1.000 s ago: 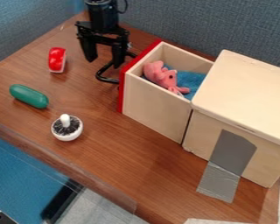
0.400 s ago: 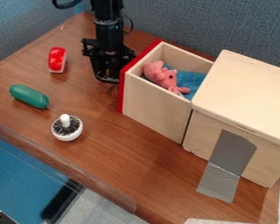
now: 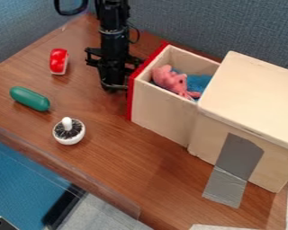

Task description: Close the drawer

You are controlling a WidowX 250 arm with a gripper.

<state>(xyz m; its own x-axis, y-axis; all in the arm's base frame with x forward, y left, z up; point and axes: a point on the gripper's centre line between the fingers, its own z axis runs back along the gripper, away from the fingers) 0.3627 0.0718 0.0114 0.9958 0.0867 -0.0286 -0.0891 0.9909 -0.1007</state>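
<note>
My arm comes down from the top edge of the view, left of centre, and stands close to upright over the surface (image 3: 101, 148). My end effector (image 3: 113, 81) points downward at the outer side of the drawer (image 3: 163, 111), low by its red front (image 3: 132, 95). The dark handle (image 3: 115, 86) is at my lower end, overlapping me in the view, so I cannot tell how far open I am or whether I have hold of it.

The drawer is partly out of the wooden cabinet (image 3: 251, 94), to the right of me in the view, its open top showing. Inside it lie a pink stuffed toy (image 3: 168, 80) and a blue cloth (image 3: 198, 82); the toy is toward the red front, and the cloth runs up to the cabinet. Grey tape (image 3: 233, 168) runs from the cabinet's near side down onto the surface.

On the side of me away from the cabinet are a red and white object (image 3: 58, 61), a green rounded object (image 3: 29, 99) and a white toy mushroom with its stem up. All three are apart from the drawer.
</note>
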